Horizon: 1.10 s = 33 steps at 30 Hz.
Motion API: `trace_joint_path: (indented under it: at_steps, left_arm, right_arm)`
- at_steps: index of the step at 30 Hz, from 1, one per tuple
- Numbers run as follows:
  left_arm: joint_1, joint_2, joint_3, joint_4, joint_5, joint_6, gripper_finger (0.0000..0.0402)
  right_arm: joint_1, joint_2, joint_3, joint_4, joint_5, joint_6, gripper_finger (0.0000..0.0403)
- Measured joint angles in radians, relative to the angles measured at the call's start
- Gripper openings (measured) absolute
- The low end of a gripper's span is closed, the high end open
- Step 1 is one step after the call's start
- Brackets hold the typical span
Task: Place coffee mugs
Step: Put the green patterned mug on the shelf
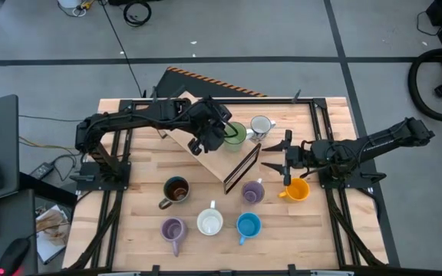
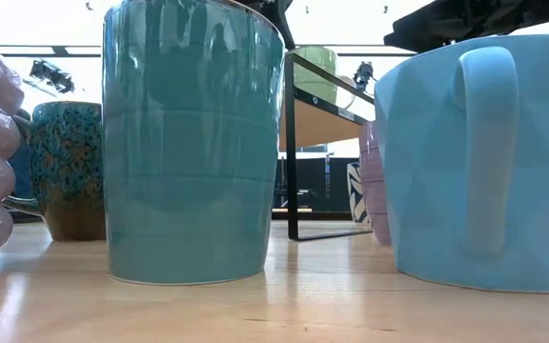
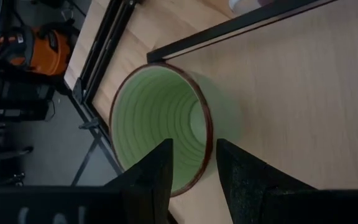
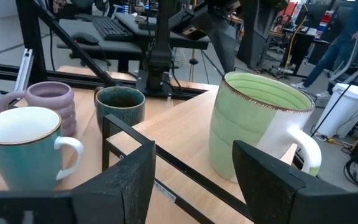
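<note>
left fingers (image 3: 191,171) straddle the green mug's (image 3: 160,121) rim on the shelf (image 3: 303,81); right fingers (image 4: 191,168) spread.

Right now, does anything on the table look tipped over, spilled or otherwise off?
Nothing stands out. The green mug stands upright on the raised wooden shelf, the left gripper's fingers straddling its rim. The other mugs stand upright on the table, with no spill visible. The right gripper hangs open near the shelf's edge.
</note>
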Motion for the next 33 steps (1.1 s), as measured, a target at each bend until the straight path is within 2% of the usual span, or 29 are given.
trace_joint_path:
  at_steps: [20, 33]
  left_arm:
    - [0.0, 0.06, 0.0, -0.07, -0.007, -0.087, 0.0128]
    - [-0.001, 0.064, -0.001, -0.071, -0.031, -0.086, 0.0057]
  right_arm:
    - [0.0, 0.014, 0.0, 0.015, -0.003, -0.001, 0.0219]
    - [-0.001, 0.014, 0.0, 0.022, -0.003, -0.002, 0.0219]
